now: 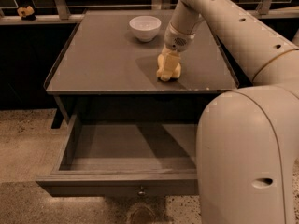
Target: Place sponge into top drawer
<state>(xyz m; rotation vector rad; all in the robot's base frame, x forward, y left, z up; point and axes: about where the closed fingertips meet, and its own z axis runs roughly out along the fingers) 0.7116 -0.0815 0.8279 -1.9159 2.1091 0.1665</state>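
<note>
While the top drawer [117,183] stands pulled open, well in front of the bowl [145,27], the sponge [167,71] sits on the counter [103,64] near that bowl. The gripper [169,63] is down on it, but I cannot tell whether it is clamped. Lifting and placing are not yet done.

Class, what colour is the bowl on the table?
White bowl, camera view; hand at the sponge.

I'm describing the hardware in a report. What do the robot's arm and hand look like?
The arm is cream-white: thick rounded tubes with small dark holes along one side, and a bulky shell in the foreground bearing a dark slot. No cables show. The hand, at the sponge on the table, has a round white wrist with a speckled grille.
</note>
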